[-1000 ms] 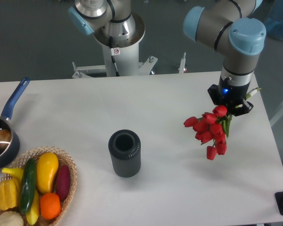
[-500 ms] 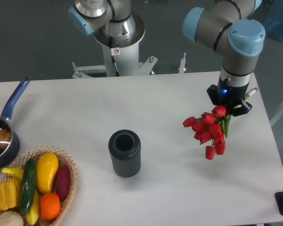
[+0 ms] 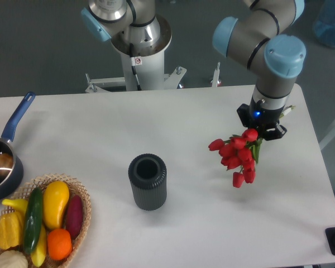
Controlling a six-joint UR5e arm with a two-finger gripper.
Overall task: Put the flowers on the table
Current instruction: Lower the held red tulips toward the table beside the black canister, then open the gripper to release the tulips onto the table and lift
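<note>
We see the tabletop point(image 3: 201, 223), white and broad, with bare surface under and around the right-hand work area. Over its right part the arm reaches in from about 12 o'clock, its last links turned straight down so the wrist points at the surface. The flowers point(image 3: 235, 159) hang from the pincer point(image 3: 261, 132) toward 7 o'clock, buds lowest and leftmost, stems running up and right into the pincer; that slanted line is their long axis. We judge the bunch to be clear of the tabletop, buds lowest. The pincer is closed on the stems, though its fingers are largely hidden beneath the wrist. The vase point(image 3: 148, 182) stands well apart at 9 o'clock of the bunch, so we judge that lowering here should lay the flowers on free surface.
</note>
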